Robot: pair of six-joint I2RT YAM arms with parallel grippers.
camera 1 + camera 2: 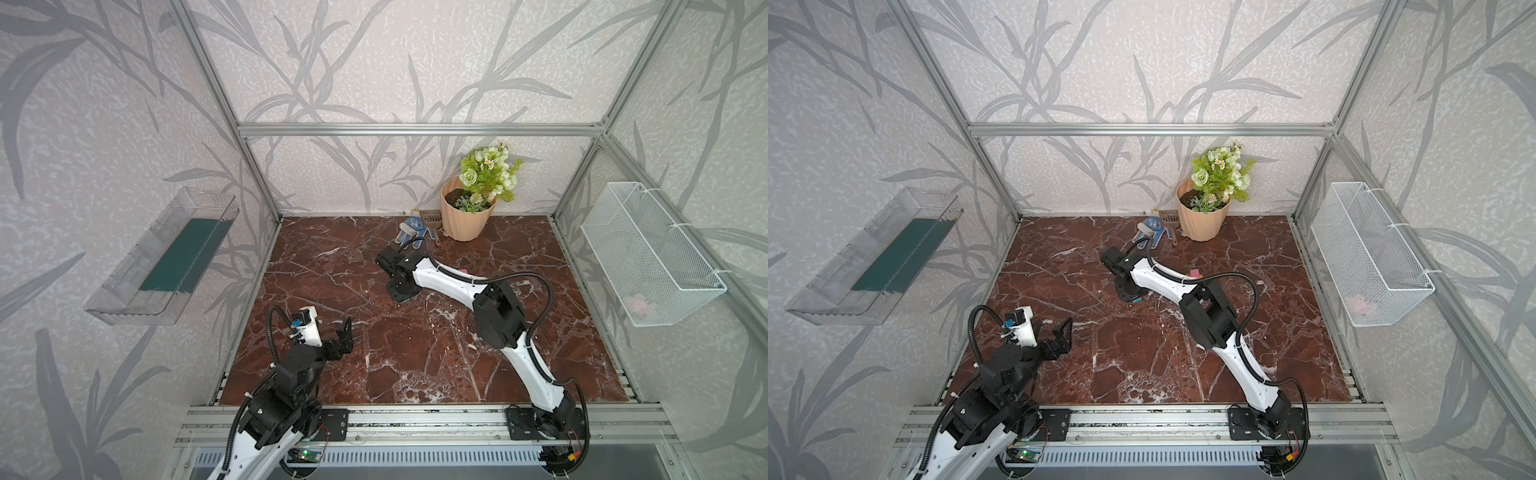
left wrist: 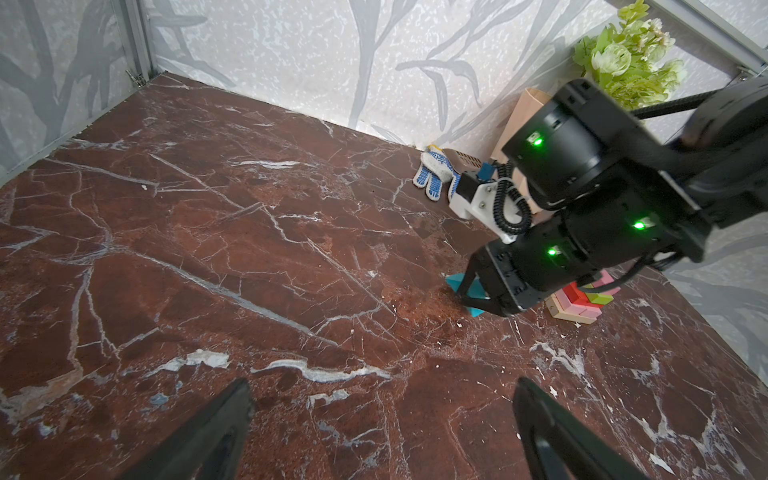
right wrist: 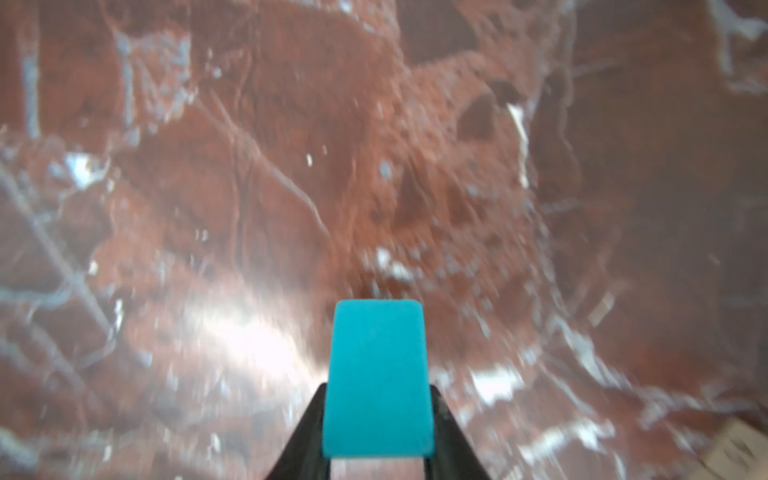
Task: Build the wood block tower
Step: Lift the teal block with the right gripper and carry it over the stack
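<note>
Right arm (image 1: 440, 276) extended, right jaws clamped, left jaws apart

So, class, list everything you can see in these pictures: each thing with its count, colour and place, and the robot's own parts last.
table: one, red-brown marble, the cell floor
flowerpot: one, peach, far edge right of centre, holding green flowers
gloves: count unclear, white with blue dots, just left of the flowerpot
scoop: one, brownish, between gloves and flowerpot
clear tray: one, transparent with dark green inside, on the left wall
wire basket: one, white, on the right wall, a pink item inside
block stack: count hidden, pink, red, lime, tan, beside the right arm, partly hidden
teal block: one, teal, mid-table in the right gripper
right gripper: one, black, shut on the teal block
left gripper: one, black, open, near left front
</note>
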